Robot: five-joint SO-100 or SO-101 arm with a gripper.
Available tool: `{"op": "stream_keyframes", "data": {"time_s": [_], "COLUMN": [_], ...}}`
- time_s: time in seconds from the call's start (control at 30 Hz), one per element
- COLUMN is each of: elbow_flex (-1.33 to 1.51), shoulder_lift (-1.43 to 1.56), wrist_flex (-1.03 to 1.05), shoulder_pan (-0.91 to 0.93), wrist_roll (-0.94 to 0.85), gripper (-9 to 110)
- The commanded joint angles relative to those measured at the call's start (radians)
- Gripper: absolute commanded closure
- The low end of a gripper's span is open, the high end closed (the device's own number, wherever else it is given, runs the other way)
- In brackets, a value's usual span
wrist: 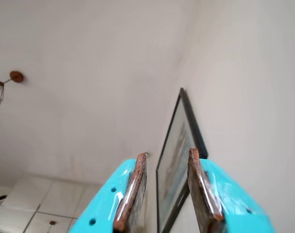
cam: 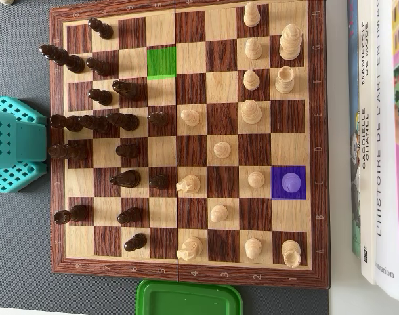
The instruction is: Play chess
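The gripper [wrist: 167,187] points up at the ceiling, jaws narrowly parted and empty (no move begun); next it must likely descend on the purple-marked piece [cam: 289,182] at the overhead view's right, bound for the green square [cam: 161,63] at upper left.

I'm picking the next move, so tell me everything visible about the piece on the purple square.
The piece on the purple square shows only in the overhead view, seen from straight above as a small round top tinted purple by the highlight, so its true colour and type cannot be told. It stands upright, roughly centred on its square, in the column at the board's right edge, touching no other piece. A light piece stands one square to its left.
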Motion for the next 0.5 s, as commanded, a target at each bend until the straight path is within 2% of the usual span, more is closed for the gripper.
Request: {"op": "stream_keyframes", "data": {"time_s": [0.0,0.47], "elbow_flex": [-0.066,-0.189], "shoulder_lift": [-0.009,-0.009], "wrist_flex": [0.129,0.736], "shoulder_pan": [0.005,0.002], "wrist_roll": [-0.005,-0.003], "gripper": [88,88]}}
